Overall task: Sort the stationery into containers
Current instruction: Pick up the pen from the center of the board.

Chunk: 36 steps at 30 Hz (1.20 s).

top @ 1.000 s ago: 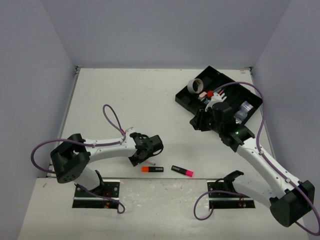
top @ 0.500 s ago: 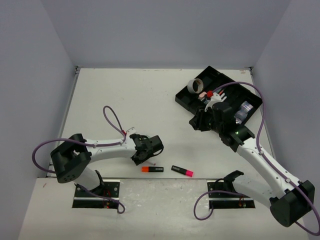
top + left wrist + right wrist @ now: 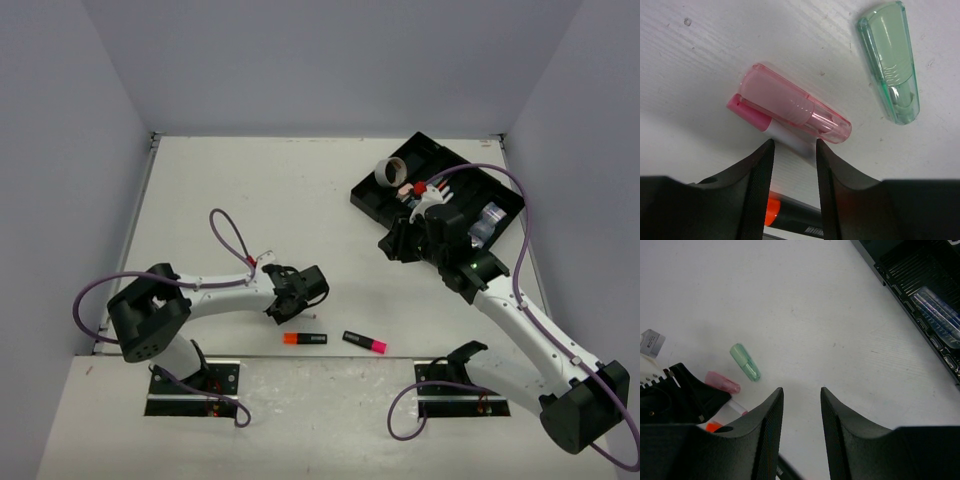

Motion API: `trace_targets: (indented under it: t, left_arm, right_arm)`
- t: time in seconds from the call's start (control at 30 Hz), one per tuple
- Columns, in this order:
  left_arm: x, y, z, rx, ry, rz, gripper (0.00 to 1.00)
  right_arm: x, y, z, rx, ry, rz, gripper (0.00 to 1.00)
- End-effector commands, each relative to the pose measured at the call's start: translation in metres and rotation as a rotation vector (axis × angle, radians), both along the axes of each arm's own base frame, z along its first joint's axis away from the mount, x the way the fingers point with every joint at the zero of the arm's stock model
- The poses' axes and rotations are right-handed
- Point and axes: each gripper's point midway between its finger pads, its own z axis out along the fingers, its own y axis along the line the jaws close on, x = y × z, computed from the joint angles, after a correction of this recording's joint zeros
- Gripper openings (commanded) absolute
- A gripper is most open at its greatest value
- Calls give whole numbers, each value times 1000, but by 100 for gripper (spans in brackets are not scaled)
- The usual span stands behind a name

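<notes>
Looking at the left gripper (image 3: 795, 145), what sits between its fingers?
— The white barrel of a pink pen (image 3: 790, 107), lying on the table (image 3: 715, 40). The jaws stand partly apart, one finger on either side of the barrel. Whether they pinch it, I cannot tell.
— And nearby?
— A green pen (image 3: 890, 60) lies near the pink one, not touching it. An orange-ended highlighter (image 3: 305, 339) lies just beyond the fingers. A pink-ended highlighter (image 3: 365, 342) lies to its right, and both are near the table's front edge.
— The right gripper (image 3: 801, 392)?
— Its jaws are parted with nothing between them and bare table beneath. It hangs close to the near edge of the black tray (image 3: 445, 155).
— Where is that tray?
— At the far right of the table. A grey tape ring (image 3: 390, 172) stands at its left edge, and a clear case of blue pieces (image 3: 940, 312) lies in one compartment.
</notes>
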Motion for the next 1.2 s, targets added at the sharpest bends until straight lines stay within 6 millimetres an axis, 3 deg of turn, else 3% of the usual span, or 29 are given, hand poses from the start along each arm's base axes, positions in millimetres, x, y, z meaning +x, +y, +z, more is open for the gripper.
trace_targets:
  t: [0.0, 0.2, 0.37, 0.5, 0.57, 0.63, 1.0, 1.17]
  left_arm:
    - [13, -3, -8, 7, -13, -3, 40]
    - [25, -8, -6, 7, -19, -16, 26]
    - [26, -11, -8, 4, -8, -31, 22]
    - [22, -14, -15, -14, 15, -43, 14]
    - [22, -20, -16, -36, 18, -54, 3]
    - [23, -24, -15, -49, 19, -60, 0]
    - [36, -44, 26, -160, -70, -104, 0]
    - [35, -45, 60, -256, -156, -138, 0]
  right_arm:
    - [3, 3, 9, 10, -44, 19, 37]
    - [3, 1, 10, 8, -54, 12, 37]
    - [3, 1, 11, 9, -56, 11, 37]
    - [3, 1, 11, 12, -57, 10, 37]
    - [3, 1, 11, 11, -59, 12, 37]
    - [2, 1, 11, 14, -61, 13, 37]
    - [-3, 11, 14, 46, -64, 78, 37]
    - [-16, 30, 19, 112, -70, 199, 38]
